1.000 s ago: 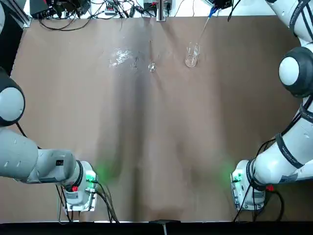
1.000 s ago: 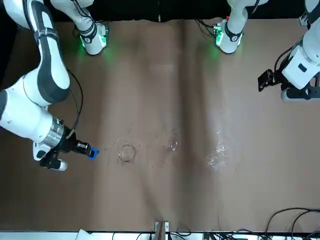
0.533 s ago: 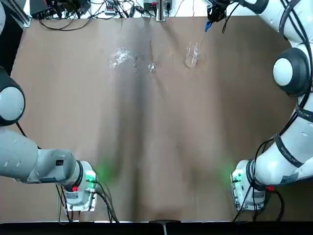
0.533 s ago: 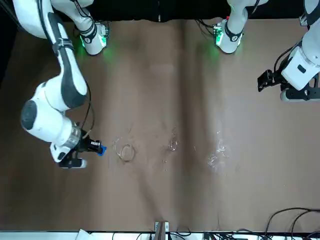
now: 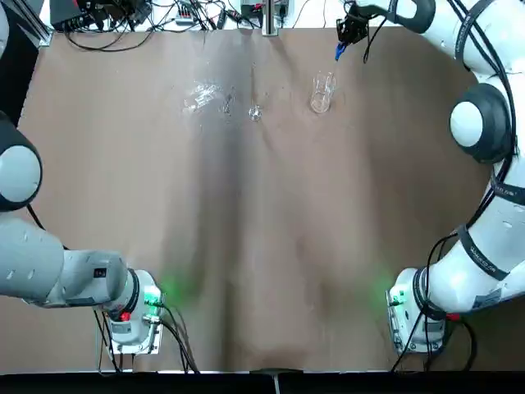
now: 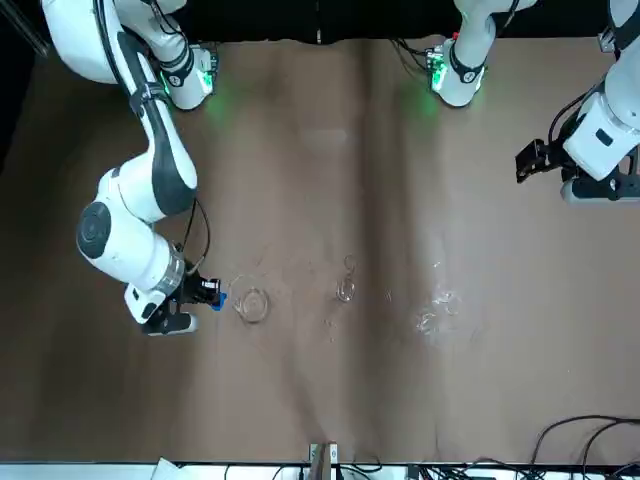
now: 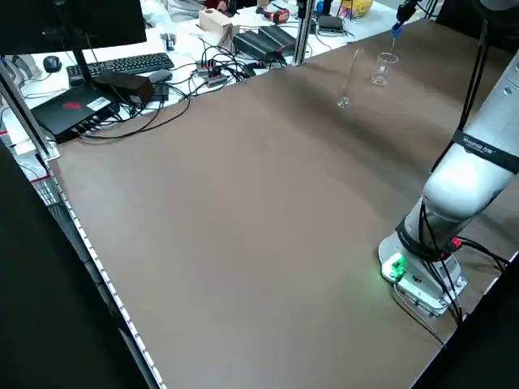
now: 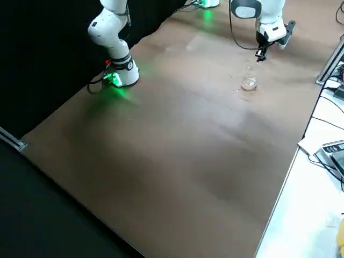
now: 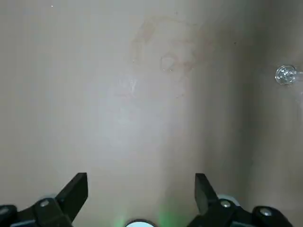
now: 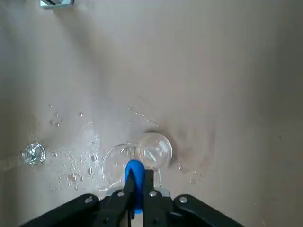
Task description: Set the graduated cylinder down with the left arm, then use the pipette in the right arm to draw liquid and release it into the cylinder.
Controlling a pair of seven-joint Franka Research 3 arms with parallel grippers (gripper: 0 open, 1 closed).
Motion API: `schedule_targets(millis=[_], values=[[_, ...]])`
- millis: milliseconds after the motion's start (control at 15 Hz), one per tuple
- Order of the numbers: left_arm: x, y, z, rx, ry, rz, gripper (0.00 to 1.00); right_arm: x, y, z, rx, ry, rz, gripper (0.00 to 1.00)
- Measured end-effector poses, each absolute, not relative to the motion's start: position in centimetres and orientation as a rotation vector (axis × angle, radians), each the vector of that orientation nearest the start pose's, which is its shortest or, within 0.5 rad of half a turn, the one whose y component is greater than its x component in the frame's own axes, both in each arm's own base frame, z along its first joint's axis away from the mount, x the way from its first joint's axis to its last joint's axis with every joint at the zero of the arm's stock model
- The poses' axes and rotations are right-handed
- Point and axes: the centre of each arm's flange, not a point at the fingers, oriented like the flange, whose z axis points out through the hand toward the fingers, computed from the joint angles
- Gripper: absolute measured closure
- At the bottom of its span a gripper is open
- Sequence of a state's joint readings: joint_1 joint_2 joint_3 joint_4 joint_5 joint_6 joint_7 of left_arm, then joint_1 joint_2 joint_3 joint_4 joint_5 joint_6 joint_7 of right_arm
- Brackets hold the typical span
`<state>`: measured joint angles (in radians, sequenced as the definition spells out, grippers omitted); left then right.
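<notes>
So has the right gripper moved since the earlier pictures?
Yes. In the top view, the right gripper has shifted left, its blue bulb now closer to straight above the clear beaker.

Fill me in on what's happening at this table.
The robot's right gripper is closed on the blue bulb of the pipette, holding it up over the far side of the table, by the clear beaker. The graduated cylinder stands upright on the table close to the beaker, with nothing gripping it. The left gripper hangs open and empty off to the robot's left. Whether the pipette has any liquid in it, I cannot tell.
</notes>
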<state>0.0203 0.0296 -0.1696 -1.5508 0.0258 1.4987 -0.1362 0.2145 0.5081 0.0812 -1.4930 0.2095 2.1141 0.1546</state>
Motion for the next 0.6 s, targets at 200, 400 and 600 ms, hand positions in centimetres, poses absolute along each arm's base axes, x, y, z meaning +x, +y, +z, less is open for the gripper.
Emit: schedule_targets(millis=[200, 400, 600], values=[[55.0, -7.8, 61.2, -3.107, 0.018, 0.121, 0.00, 67.6, 21.3, 37.6, -2.895, -0.048, -0.110, 0.92], [55.0, -7.7, 61.2, -3.107, 0.016, 0.121, 0.00, 67.6, 21.4, 37.5, -2.894, -0.046, -0.126, 0.90], [55.0, -7.7, 61.2, -3.107, 0.016, 0.121, 0.00, 67.6, 21.5, 37.5, -2.893, -0.047, -0.127, 0.65]])
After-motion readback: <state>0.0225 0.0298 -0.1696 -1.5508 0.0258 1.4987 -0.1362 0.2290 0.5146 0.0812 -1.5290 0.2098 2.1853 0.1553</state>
